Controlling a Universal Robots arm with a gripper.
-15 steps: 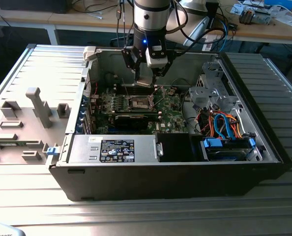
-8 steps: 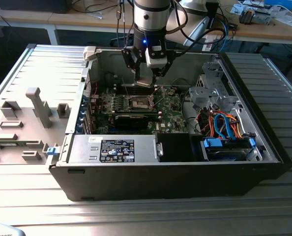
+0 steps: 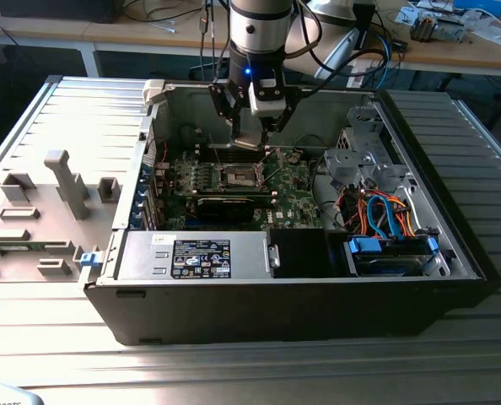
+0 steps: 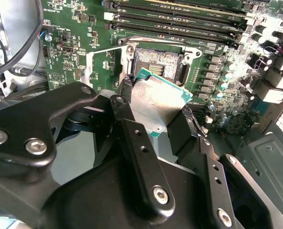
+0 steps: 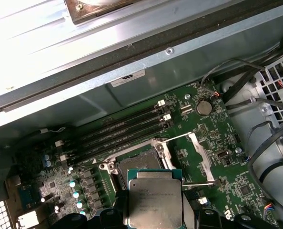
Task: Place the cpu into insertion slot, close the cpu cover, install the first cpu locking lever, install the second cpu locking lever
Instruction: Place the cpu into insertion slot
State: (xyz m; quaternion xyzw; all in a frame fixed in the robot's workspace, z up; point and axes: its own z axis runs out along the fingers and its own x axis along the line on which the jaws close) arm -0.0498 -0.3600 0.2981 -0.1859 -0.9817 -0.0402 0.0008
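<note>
My gripper hangs inside the open computer case, shut on the cpu, a flat square chip with a silver-grey top and a green edge. Black fingers pinch two opposite sides of the chip. It is held tilted, just above and slightly off the insertion slot, whose dark centre is uncovered. In the first wrist view, the cpu overlaps the near edge of the insertion slot. The cpu cover, a thin silvery frame, is swung open beside the slot, with a wire lever raised along it.
Long black memory slots run beside the socket. The labelled power-supply box fills the case's front left. A metal drive cage and coloured cables are on the exterior view's right, and a grey fixture with blocks on its left.
</note>
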